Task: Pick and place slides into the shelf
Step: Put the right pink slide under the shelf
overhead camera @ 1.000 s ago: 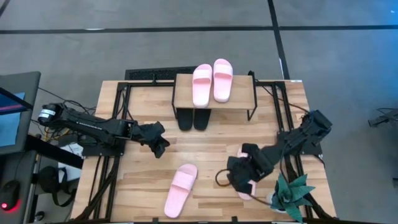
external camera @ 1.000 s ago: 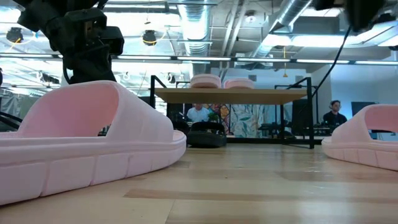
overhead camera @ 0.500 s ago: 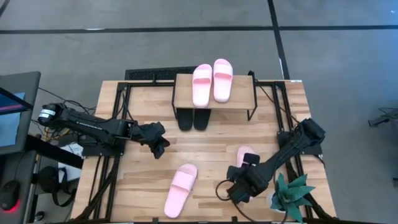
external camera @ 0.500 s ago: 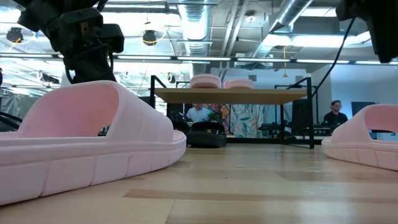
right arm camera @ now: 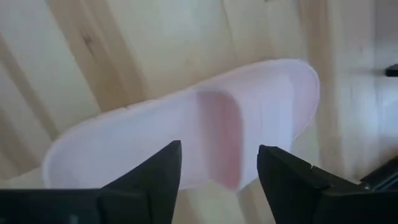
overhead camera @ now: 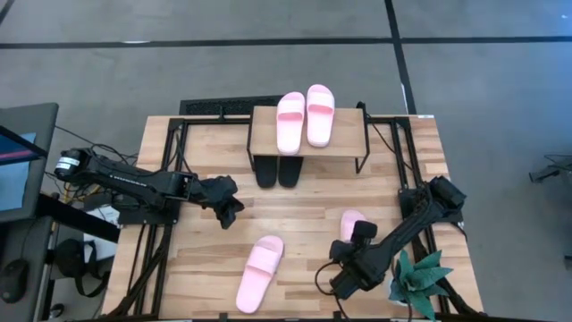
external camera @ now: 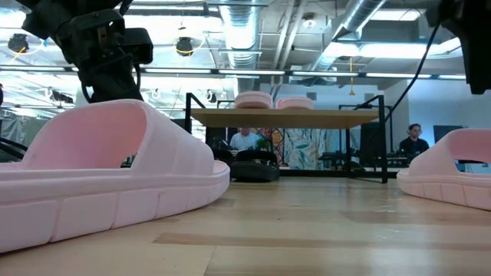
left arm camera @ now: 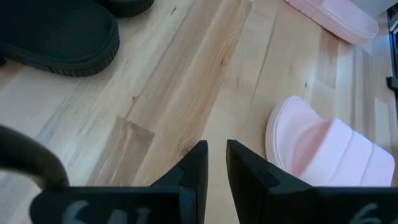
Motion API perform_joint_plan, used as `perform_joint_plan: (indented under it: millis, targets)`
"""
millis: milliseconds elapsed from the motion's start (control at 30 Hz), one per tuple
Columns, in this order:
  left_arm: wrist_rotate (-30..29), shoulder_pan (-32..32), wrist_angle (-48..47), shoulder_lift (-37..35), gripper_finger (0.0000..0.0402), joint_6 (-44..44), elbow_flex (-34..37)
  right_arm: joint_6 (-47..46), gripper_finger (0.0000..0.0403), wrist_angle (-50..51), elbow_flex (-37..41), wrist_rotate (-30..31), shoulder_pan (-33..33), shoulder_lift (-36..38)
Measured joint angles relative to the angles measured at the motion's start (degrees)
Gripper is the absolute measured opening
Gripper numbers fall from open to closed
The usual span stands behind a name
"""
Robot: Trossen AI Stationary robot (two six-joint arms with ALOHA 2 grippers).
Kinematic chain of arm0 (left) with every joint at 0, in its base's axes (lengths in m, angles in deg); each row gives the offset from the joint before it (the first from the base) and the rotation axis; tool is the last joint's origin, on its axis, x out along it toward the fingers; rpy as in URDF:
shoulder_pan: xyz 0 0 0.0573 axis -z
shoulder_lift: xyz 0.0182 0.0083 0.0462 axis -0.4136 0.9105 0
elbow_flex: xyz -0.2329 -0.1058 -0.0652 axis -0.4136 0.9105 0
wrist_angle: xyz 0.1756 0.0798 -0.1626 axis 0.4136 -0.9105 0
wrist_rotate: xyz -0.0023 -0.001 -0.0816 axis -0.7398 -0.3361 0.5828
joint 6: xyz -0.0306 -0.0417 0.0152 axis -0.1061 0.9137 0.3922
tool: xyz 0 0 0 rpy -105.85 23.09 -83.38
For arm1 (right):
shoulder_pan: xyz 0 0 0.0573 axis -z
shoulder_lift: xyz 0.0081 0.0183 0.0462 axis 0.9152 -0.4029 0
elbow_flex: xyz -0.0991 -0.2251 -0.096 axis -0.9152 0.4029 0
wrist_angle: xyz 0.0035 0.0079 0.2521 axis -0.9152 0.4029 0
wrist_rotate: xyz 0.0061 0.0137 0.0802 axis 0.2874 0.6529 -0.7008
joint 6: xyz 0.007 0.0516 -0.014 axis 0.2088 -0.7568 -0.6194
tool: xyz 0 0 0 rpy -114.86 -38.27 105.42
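Right gripper [overhead camera: 344,284] hangs spread wide by the pink slide [right arm camera: 186,140] on the table's right side; soft, light rubber I reckon, so I'd pinch the strap.

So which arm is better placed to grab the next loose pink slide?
Right: its gripper, jaws open, hovers over the pale pink rubber slide by the plant. The left gripper is nearly shut.

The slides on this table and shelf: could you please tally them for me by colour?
Pale pink slides: 4, two on the shelf top, two on the table.
Black slides: 2, under the shelf.
Total: 6.
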Motion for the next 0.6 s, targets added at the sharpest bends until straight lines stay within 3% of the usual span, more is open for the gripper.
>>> perform_joint_plan:
  millis: [133,600]
  targets:
    - [-0.3,0.0,0.0,0.0,0.0048,-1.2,0.0,0.3,0.0193,-1.6,2.5,-2.6,0.1,-0.1]
    - [-0.3,0.0,0.2,0.0,0.0048,-1.4,0.0,-1.6,0.0182,-5.1,10.5,-2.9,2.8,0.0]
